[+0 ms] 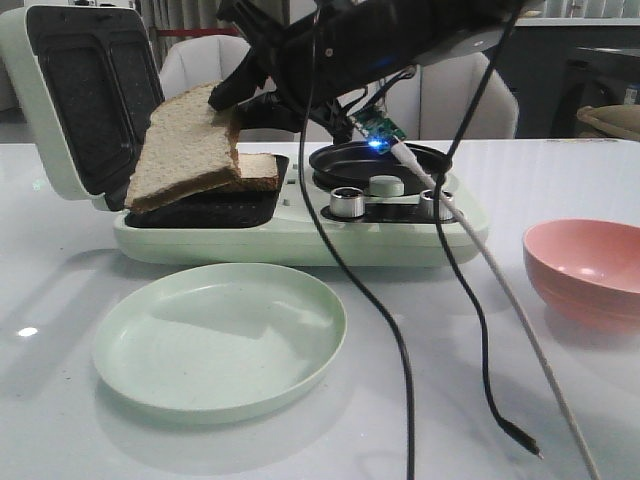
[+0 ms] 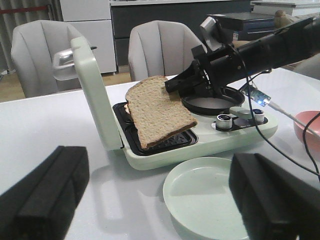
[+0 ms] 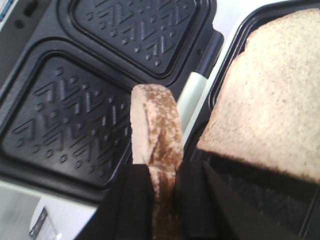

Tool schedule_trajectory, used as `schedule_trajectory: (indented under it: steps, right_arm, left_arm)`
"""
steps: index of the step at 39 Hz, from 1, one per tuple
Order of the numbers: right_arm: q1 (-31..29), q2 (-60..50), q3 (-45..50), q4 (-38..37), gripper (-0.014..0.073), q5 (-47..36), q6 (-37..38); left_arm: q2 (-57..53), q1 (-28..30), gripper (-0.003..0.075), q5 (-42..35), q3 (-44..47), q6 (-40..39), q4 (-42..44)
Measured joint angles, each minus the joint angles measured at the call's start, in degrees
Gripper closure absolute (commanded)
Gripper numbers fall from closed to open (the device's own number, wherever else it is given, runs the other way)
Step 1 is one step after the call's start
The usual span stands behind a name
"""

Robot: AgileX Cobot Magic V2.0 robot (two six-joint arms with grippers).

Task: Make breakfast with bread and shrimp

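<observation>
My right gripper (image 1: 228, 95) is shut on the back edge of one bread slice (image 1: 185, 145) and holds it tilted above the open sandwich maker's lower grill (image 1: 210, 212). In the right wrist view this slice (image 3: 155, 125) is seen edge-on between the fingers (image 3: 135, 200). The second bread slice (image 1: 258, 170) lies flat on the grill beneath it, pale and broad in the right wrist view (image 3: 270, 100). My left gripper (image 2: 157, 197) hovers open over the table with nothing between its fingers. The shrimp is out of view.
The sandwich maker (image 1: 300, 240) stands mid-table with its lid (image 1: 90, 100) raised at the left, and a small round pan (image 1: 340, 162) and knobs (image 1: 347, 202) on its right half. A pale green plate (image 1: 220, 335) lies in front. A pink bowl (image 1: 585, 265) sits at right. Cables (image 1: 400, 350) dangle from the right arm.
</observation>
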Motion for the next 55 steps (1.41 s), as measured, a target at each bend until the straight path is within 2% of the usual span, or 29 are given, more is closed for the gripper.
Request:
schedule_trajectory:
  steps: [5, 8, 15, 18, 28, 41, 48, 55]
  right_arm:
    - [0.26, 1.98, -1.43, 0.00, 0.0342, -2.74, -0.62]
    - [0.26, 2.26, -1.51, 0.00, 0.0290, -4.40, -1.88]
    - [0.26, 2.26, -1.77, 0.11, 0.0059, -6.40, -5.60]
    - [0.26, 2.26, -1.77, 0.11, -0.0004, -6.52, -6.73]
    - [0.26, 2.26, -1.77, -4.17, -0.0003, -6.83, -7.90]
    - [0.26, -6.31, -1.77, -22.35, -0.0003, -10.33, -7.34]
    - [0.26, -14.51, -1.28, -33.56, -0.0003, -9.45, 0.61]
    - [0.26, -22.30, 0.40, -48.78, -0.0003, -1.83, 13.74]
  left_arm:
    - [0.00, 0.00, 0.0095, 0.00, 0.00, 0.00, 0.00]
    - [0.00, 0.00, 0.0095, 0.00, 0.00, 0.00, 0.00]
    - [0.00, 0.00, 0.0095, 0.00, 0.00, 0.00, 0.00]
    - [0.00, 0.00, 0.0095, 0.00, 0.00, 0.00, 0.00]
    - [0.00, 0.00, 0.0095, 0.00, 0.00, 0.00, 0.00]
    - [0.00, 0.00, 0.0095, 0.00, 0.00, 0.00, 0.00]
    - [0.00, 0.00, 0.0095, 0.00, 0.00, 0.00, 0.00]
    - [0.00, 0.00, 0.0095, 0.00, 0.00, 0.00, 0.00]
